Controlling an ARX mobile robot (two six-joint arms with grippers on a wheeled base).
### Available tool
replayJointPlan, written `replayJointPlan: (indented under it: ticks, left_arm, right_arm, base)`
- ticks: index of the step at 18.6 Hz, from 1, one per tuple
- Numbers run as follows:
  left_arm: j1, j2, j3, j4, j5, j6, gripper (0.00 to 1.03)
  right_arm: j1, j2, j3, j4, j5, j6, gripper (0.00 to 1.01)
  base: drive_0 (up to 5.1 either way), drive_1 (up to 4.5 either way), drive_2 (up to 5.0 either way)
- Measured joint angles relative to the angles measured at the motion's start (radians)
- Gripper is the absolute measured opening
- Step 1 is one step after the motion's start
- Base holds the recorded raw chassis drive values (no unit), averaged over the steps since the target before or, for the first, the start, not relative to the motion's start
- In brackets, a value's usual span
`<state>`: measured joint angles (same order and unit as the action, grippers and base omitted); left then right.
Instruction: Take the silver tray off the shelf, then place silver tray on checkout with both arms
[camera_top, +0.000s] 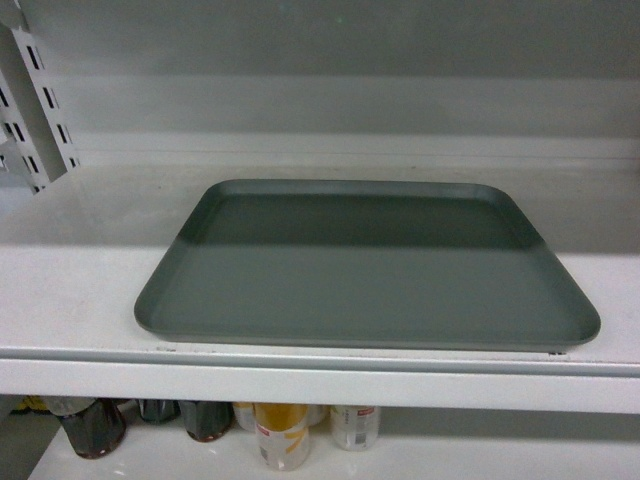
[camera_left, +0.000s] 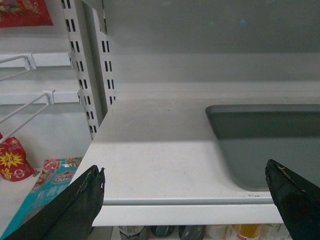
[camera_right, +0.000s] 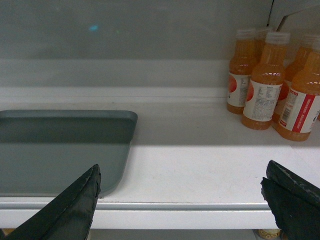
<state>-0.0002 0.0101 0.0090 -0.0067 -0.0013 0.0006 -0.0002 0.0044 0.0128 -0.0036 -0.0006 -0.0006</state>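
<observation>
The silver tray lies flat on the white shelf, its near edge close to the shelf's front lip. The head view shows neither gripper. In the left wrist view my left gripper is open, in front of the shelf lip, with the tray's left end ahead to the right. My right gripper is open too, level with the lip, and the tray's right end lies ahead to the left. Nothing is between either pair of fingers. The checkout is out of view.
Orange juice bottles stand on the shelf to the right of the tray. Slotted white uprights rise at the left. Bottles stand on the lower shelf. Snack packets and wire hooks are in the bay to the left.
</observation>
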Motion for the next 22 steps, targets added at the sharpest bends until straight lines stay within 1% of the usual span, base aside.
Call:
replayJointPlan:
  ticks: [22]
  left_arm:
    - [0.000,0.000,0.000,0.003,0.001,0.000,0.98]
  right_arm:
    - [0.000,0.000,0.000,0.000,0.001,0.000,0.98]
  base:
    - [0.0,0.00,0.0]
